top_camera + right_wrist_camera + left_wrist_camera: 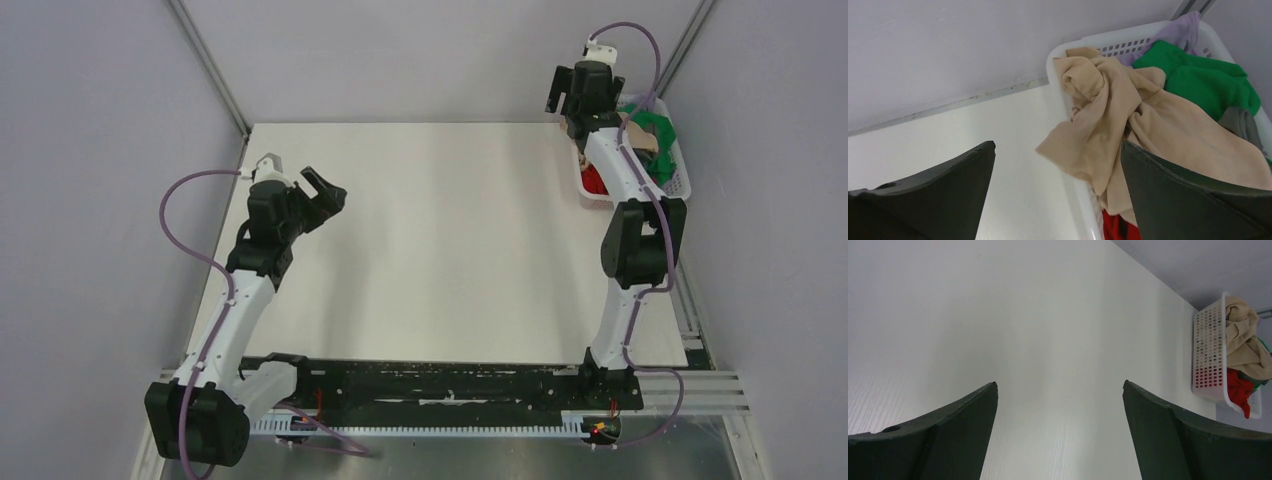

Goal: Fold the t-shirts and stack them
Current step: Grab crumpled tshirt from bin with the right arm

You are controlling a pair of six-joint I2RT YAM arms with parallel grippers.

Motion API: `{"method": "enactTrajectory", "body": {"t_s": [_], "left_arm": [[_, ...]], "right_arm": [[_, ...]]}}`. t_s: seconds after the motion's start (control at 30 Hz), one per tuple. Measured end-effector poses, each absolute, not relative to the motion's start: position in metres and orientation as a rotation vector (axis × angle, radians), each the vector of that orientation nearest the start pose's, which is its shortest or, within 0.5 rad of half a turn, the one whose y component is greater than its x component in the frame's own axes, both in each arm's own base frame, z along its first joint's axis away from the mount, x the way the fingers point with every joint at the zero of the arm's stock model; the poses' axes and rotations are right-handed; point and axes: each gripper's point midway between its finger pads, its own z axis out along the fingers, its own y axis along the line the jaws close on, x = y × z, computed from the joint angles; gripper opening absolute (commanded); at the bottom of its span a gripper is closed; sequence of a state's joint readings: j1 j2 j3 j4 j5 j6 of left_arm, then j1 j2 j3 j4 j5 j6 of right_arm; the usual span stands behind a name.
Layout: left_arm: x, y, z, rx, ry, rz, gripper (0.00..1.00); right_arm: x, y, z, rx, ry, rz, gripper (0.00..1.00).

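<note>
Left pincer: your left pincer (1060, 382) is spread wide and hangs above the bare white worktop (450, 240) on its left side, well apart from the clothes.
Right pincer: your right pincer (1058, 142) is also spread wide, at the far right corner over the basket's (1068, 47) left rim. It pinches nothing. Its right finger overlaps the beige cloth in the wrist view, and you cannot tell whether the two touch.
Beige t-shirt: the beige t-shirt (1108, 115) lies crumpled on top of the pile in the basket, with a twisted knot towards the far left corner. Its bulk runs from that knot towards the near right, and one flap drapes outward over the left rim towards the worktop. You cannot tell which way the neck or hem points.
Other t-shirts: the green t-shirt (1203, 80) sits just beside the beige one on its right, the lavender t-shirt (1180, 30) against the far wall, the grey t-shirt (1243, 125) at the right edge, and the red t-shirt (1118, 227) under the beige one at the near end.
</note>
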State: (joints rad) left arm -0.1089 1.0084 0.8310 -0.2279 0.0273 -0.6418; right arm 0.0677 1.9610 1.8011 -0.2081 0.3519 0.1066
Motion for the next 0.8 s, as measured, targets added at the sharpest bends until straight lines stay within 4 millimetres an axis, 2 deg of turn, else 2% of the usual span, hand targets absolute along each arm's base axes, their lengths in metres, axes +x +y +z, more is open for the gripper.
{"method": "enactTrajectory", "body": {"t_s": [0.1,0.27,0.33,0.43,0.53,0.77,0.8], "left_arm": [[0.344,-0.068,0.223,-0.51,1.945,-0.515,1.0],[0.348,-0.069,0.217,-0.512,1.96,-0.515,1.0],[0.349,-0.069,0.213,-0.514,1.971,-0.512,1.0],[0.351,-0.07,0.208,-0.517,1.985,-0.509,1.0],[0.352,-0.07,0.204,-0.517,1.998,-0.504,1.0],[0.353,-0.07,0.2,-0.518,2.011,-0.498,1.0],[0.353,-0.07,0.2,-0.518,2.011,-0.498,1.0]], "right_arm": [[0.608,-0.034,0.23,0.337,1.905,-0.262,0.95],[0.621,-0.067,0.189,0.442,1.924,-0.26,0.95],[0.624,-0.079,0.179,0.477,1.922,-0.251,0.93],[0.629,-0.093,0.174,0.519,1.895,-0.243,0.89],[0.634,-0.096,0.173,0.532,1.87,-0.233,0.75],[0.652,-0.089,0.159,0.527,1.834,-0.146,0.45],[0.654,-0.089,0.157,0.528,1.831,-0.131,0.36]]}}
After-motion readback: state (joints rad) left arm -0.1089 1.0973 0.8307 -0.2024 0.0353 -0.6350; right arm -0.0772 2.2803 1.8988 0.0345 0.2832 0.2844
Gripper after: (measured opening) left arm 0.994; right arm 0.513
